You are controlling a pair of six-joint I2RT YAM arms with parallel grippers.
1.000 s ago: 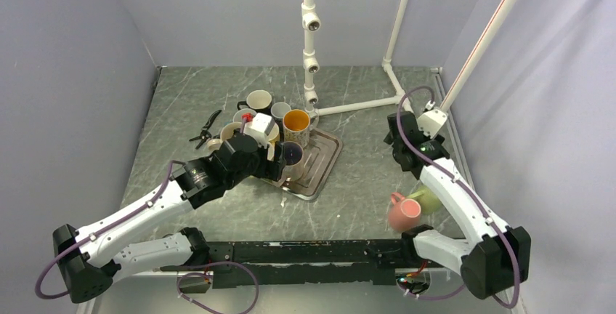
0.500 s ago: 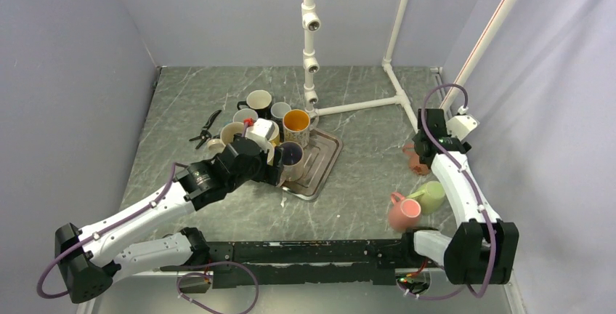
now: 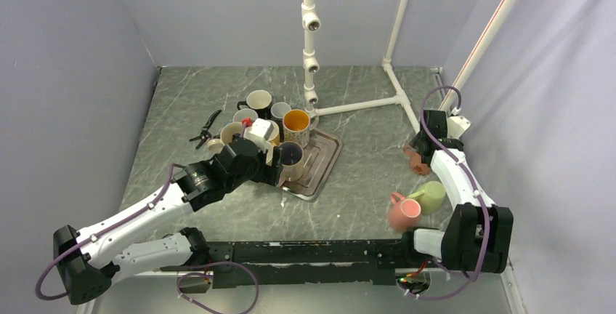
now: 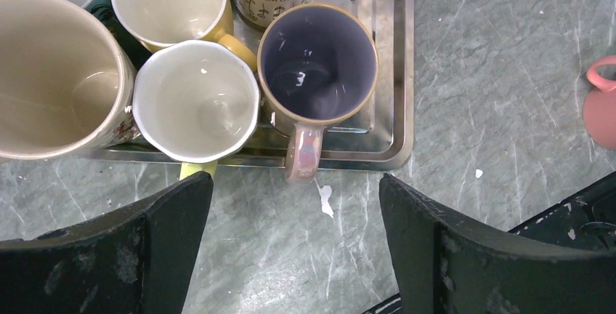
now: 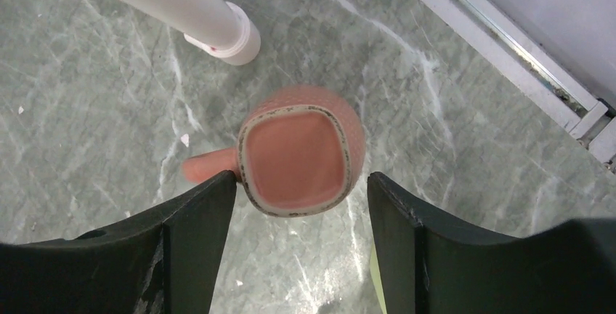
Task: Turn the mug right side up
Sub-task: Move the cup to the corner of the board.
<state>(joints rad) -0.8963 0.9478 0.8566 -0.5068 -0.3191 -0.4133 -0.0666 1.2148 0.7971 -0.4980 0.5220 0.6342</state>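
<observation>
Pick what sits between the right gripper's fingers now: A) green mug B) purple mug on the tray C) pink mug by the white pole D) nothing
C: in the right wrist view the pink mug sits between the fingers of the right gripper, near the foot of the white pole; a gap shows on one side, so it is not clamped.

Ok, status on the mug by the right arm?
Left gripper open by the tray. Right gripper open, fingers straddling the mug. Mug looks base-up. Post foot near, apart.
</observation>
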